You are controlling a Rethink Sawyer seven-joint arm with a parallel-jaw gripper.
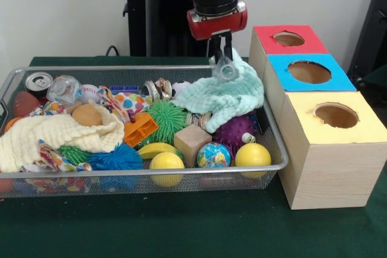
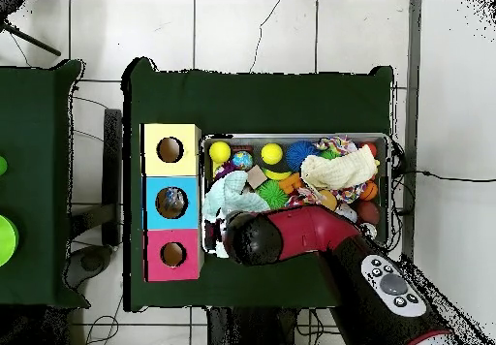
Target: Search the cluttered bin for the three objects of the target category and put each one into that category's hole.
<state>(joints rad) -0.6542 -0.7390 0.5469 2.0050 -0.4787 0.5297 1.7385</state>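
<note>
Pale wall point(image 1: 60, 10), seemingly tiled floor point(image 2: 242, 31)

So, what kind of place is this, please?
Probably a robotics lab: a wire mesh bin of mixed toys on a green-covered table, a wooden box with three colored holes, and cables on a tiled floor.

A dark green cloth point(image 1: 181, 228) covers the table right to its edges. Beyond its left edge in the overhead view stands a second green-topped table point(image 2: 39, 167), with a bright green round thing point(image 2: 5, 239) at its own left edge. Pale floor tiles point(image 2: 242, 31) surround both, and a thin cable point(image 2: 436, 176) trails across them.
</note>
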